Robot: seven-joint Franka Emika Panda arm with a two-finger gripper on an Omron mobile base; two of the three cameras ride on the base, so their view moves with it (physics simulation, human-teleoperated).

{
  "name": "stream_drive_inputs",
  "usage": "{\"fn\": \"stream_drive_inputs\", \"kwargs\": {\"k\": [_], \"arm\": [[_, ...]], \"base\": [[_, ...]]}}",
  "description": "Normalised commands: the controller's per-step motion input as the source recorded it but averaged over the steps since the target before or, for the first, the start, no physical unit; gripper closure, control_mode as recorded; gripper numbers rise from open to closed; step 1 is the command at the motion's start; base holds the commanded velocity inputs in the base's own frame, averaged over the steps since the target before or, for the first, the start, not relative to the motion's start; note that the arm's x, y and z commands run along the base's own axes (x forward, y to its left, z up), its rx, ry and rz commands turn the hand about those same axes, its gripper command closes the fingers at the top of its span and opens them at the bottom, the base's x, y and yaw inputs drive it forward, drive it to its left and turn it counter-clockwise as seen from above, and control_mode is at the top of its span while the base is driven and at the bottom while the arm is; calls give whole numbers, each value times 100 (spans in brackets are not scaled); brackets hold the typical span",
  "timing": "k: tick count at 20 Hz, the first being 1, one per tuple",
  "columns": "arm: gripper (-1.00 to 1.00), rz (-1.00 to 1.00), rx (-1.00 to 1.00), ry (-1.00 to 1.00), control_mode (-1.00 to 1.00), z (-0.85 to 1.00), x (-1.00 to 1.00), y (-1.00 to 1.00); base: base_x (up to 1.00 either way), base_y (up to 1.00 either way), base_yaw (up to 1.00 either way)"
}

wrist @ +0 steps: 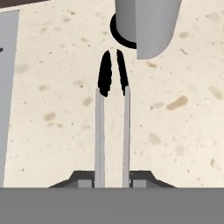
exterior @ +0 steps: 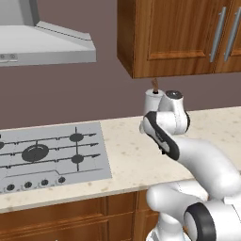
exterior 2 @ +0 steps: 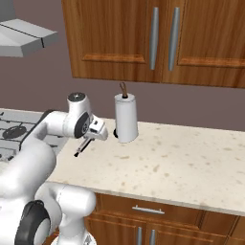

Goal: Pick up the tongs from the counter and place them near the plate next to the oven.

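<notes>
Tongs (wrist: 113, 118) sit clamped in our gripper (wrist: 113, 179), silvery arms running forward to dark tips. We hold them above the counter (exterior 2: 182, 158), just beside the paper towel roll (exterior 2: 126, 117), with the cooktop (exterior: 47, 153) off to our left.

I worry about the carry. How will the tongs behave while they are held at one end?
The tongs look thin and long, so probably light but apt to swing. Their smooth silvery arms may slip in the end effector. Squeezed nearly together, they likely push back springily.
</notes>
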Motion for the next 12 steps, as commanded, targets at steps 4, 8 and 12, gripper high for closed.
{"fn": "stream_drive_inputs", "kwargs": {"k": [4, 8, 12], "arm": [[100, 16, -8, -3, -100, 27, -71, -13], [100, 11, -2, 2, -100, 39, -12, -6], [100, 10, 0, 7, -100, 35, 0, 0]], "base": [[0, 0, 0], [0, 0, 0], [0, 0, 0]]}}
